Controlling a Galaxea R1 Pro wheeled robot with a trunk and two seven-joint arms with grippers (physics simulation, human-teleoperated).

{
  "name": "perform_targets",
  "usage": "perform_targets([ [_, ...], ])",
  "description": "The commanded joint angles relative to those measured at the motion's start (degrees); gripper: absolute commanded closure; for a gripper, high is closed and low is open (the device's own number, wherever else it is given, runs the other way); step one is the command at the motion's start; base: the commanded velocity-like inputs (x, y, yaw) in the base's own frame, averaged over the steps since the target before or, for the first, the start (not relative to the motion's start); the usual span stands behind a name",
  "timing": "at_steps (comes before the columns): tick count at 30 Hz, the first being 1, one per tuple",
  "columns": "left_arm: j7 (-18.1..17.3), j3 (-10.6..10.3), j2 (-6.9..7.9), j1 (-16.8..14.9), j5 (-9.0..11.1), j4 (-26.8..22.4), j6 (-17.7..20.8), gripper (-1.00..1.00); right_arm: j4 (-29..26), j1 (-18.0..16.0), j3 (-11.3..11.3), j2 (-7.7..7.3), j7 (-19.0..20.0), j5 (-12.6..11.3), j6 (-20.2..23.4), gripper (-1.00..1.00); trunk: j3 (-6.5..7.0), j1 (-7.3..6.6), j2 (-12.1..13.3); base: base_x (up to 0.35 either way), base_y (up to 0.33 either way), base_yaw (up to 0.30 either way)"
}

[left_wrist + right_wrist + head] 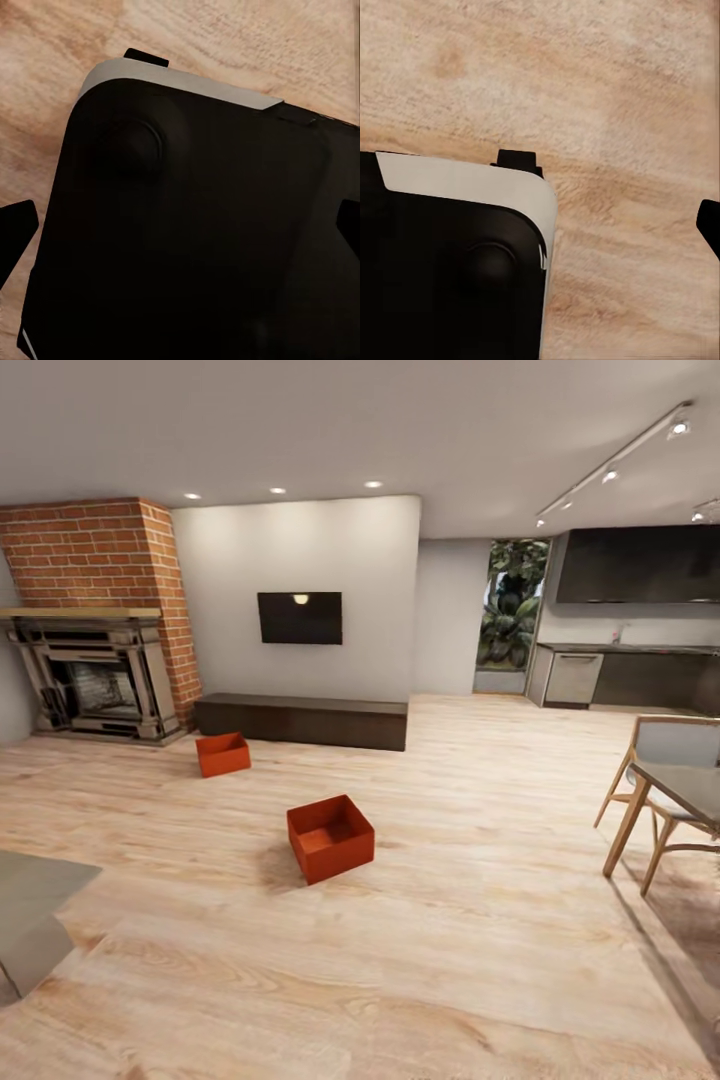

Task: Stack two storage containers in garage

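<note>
Still untouched: both open orange-red rectangular boxes (330, 837) (222, 753) on light plank flooring before the long dark bench (300, 720); tool states unreadable.

Robot base (187, 247): large matte black housing w/ rounded corners, thin light-grey/white edge band along one side. Shallow round boss on the black face. Small black rectangular tabs protrude at the band. Same base (450, 262) from right wrist: white band wider, curved at corner. Dark finger tips (16, 232) at frame edges; black, angular.
</note>
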Motion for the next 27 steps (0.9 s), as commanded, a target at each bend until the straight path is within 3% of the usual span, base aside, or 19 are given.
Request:
perform_targets([
  [1, 0.02, 0.30, -0.02, -0.02, 0.05, 0.02, -0.17, -1.00, 0.18, -0.08, 0.48, 0.03, -0.03, -0.53, -0.33, -1.00, -0.06, 0.00, -0.03, 0.000, 0.000, -0.157],
  [8, 0.02, 0.21, -0.02, -0.02, 0.01, 0.03, -0.09, -1.00, 0.18, -0.08, 0.70, -0.15, -0.04, -0.30, -0.25, -1.00, -0.06, 0.00, -0.03, 0.140, 0.000, -0.043],
  [27, 0.02, 0.21, -0.02, -0.02, 0.01, 0.06, -0.08, -1.00, 0.15, -0.08, 1.29, -0.02, -0.12, 0.14, -0.15, -1.00, -0.06, 0.00, -0.03, 0.300, -0.078, -0.001],
])
